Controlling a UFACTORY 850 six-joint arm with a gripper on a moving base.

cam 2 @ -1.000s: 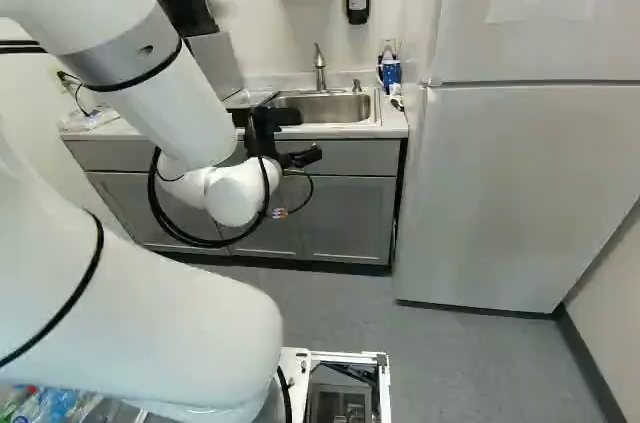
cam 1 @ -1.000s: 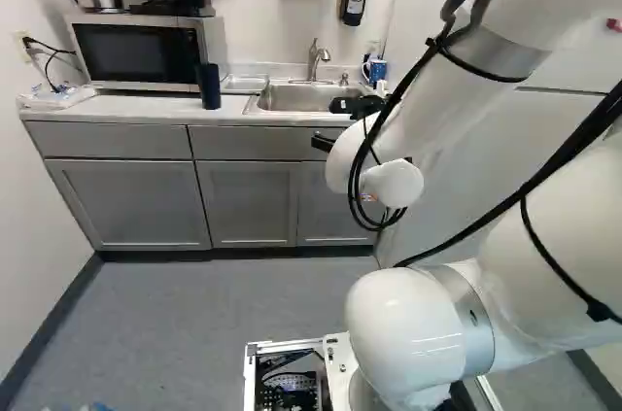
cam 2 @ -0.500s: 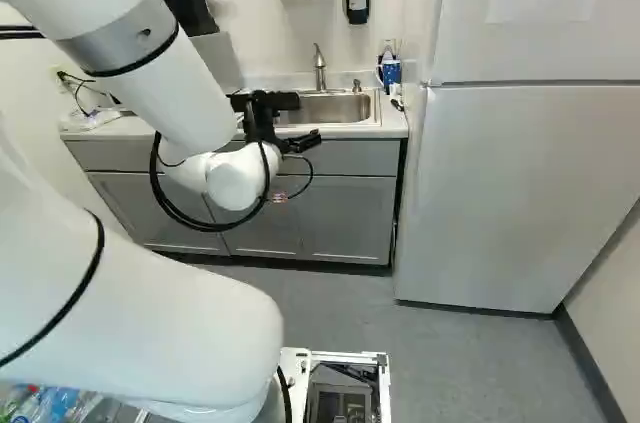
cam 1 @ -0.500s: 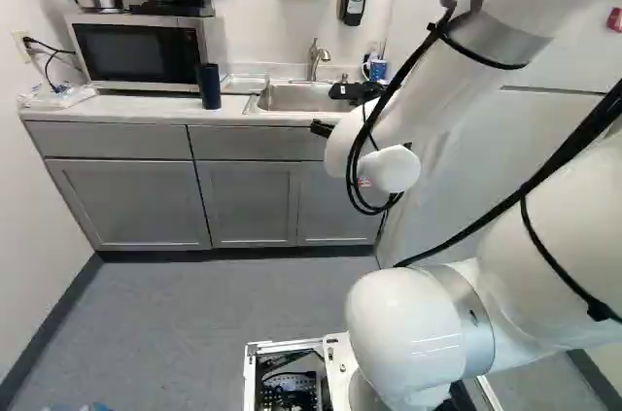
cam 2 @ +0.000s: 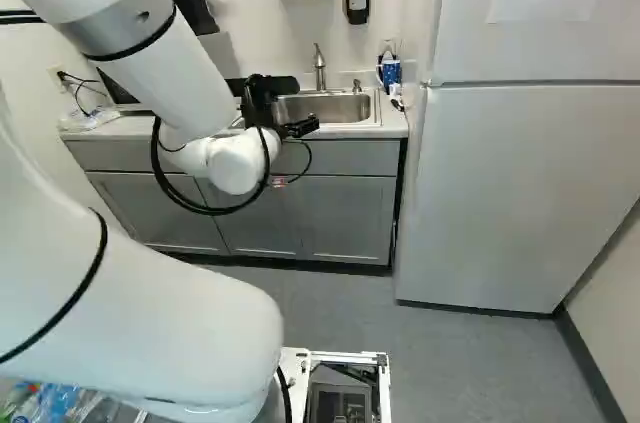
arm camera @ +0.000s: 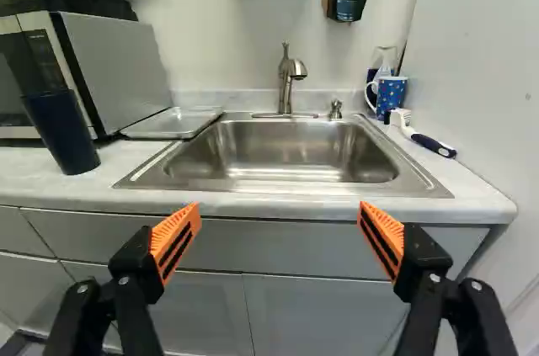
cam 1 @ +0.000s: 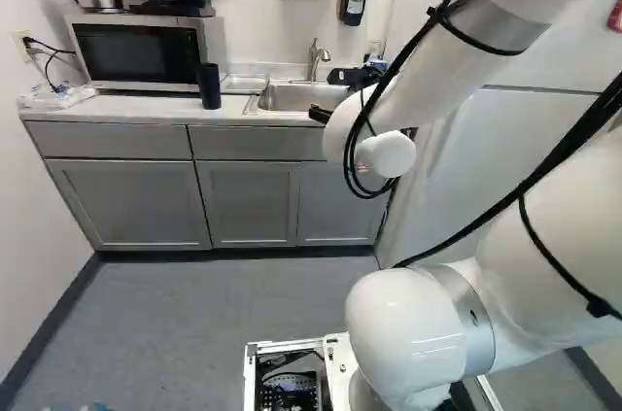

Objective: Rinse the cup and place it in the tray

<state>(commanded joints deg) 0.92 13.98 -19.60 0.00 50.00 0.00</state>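
In the wrist view, I have the end effector (arm camera: 279, 209) standing wide, nothing between its orange pads (arm camera: 173, 236), facing the sink (arm camera: 278, 190) with the faucet (arm camera: 286, 87) ahead beyond the basin. There are two candidates for the cup. A dark tumbler (arm camera: 64, 134) stands upright on the bench (arm camera: 227, 204), ahead of the end effector and out past the finger nearer the microwave (arm camera: 120, 70); a blue mug (arm camera: 391, 95) sits farther ahead, past the other finger, by the brush (arm camera: 427, 140). I can't be sure which is meant, but I'd guess the tumbler, since it stands near the bench's front edge, where I could reach it easily. The silver-grey tray (arm camera: 173, 123) lies flat between microwave and sink, probably so a rinsed cup has a short trip over. Keeping the end effector wide and facing the bench makes sense to me with the grasp still to come. Against the earlier frames, the arm (cam 1: 420, 88) has lifted the end effector higher before the sink; the base hasn't moved, and the tumbler and mug are where they were.
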